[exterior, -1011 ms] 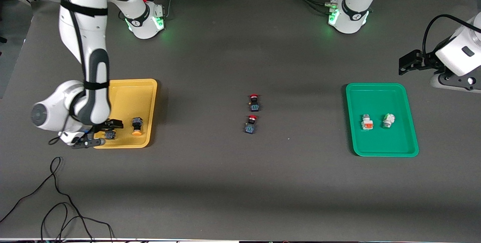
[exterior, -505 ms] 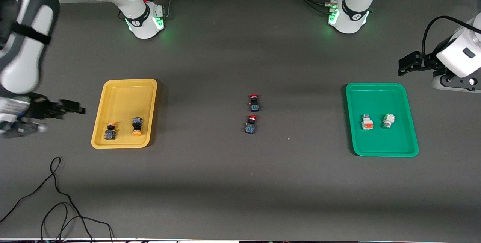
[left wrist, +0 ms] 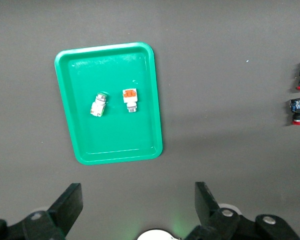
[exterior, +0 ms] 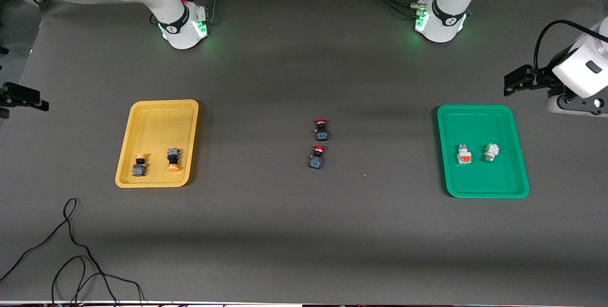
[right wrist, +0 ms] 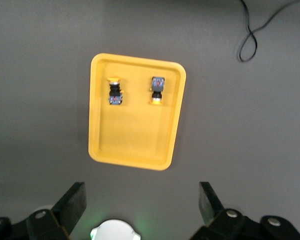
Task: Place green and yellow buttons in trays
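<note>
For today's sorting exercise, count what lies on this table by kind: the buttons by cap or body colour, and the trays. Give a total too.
Yellow-capped buttons, in the yellow tray: 2
White-bodied buttons, in the green tray: 2
Red-capped buttons, on the bare table: 2
Trays: 2
Total: 8

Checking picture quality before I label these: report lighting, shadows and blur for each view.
Front view: even light, a soft shadow band across the table, green glow at both arm bases; red-capped buttons crisp. Left wrist view: sharp, green tray casts a faint shadow. Right wrist view: softer, the yellow-capped buttons in the yellow tray slightly blurred.
</note>
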Action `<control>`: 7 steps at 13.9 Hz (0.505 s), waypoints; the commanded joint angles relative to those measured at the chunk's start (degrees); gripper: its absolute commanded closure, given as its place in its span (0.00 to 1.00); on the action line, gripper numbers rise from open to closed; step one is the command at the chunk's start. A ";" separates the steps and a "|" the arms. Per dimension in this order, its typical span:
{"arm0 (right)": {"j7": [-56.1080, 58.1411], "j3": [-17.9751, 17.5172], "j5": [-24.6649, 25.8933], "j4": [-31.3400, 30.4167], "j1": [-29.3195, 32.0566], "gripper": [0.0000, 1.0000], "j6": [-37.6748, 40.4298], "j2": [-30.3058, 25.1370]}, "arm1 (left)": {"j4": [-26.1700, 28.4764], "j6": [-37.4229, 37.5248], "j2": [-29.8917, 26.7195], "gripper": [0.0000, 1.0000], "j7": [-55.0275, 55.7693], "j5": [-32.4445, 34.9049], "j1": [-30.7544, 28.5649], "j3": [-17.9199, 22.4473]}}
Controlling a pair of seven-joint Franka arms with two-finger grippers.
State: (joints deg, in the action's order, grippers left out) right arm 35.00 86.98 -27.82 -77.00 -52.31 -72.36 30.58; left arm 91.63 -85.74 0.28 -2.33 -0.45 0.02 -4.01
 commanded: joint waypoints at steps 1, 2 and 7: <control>-7.46 0.29 1.01 1.85 -1.73 0.00 1.96 0.62 | 1.10 -0.57 -1.42 0.00 0.84 -0.60 0.60 0.58; -8.19 0.38 1.10 2.46 -2.61 0.00 1.96 0.62 | 1.10 -0.57 -1.42 0.00 0.84 -0.60 0.60 0.58; -9.94 -4.42 1.10 3.60 2.00 0.00 1.96 -1.30 | 1.10 -0.66 -1.42 0.00 0.84 -0.60 0.51 0.58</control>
State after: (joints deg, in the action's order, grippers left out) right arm 27.24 86.37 -27.79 -75.44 -54.61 -71.51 30.96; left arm 91.63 -85.76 0.28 -2.33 -0.48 0.02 -4.00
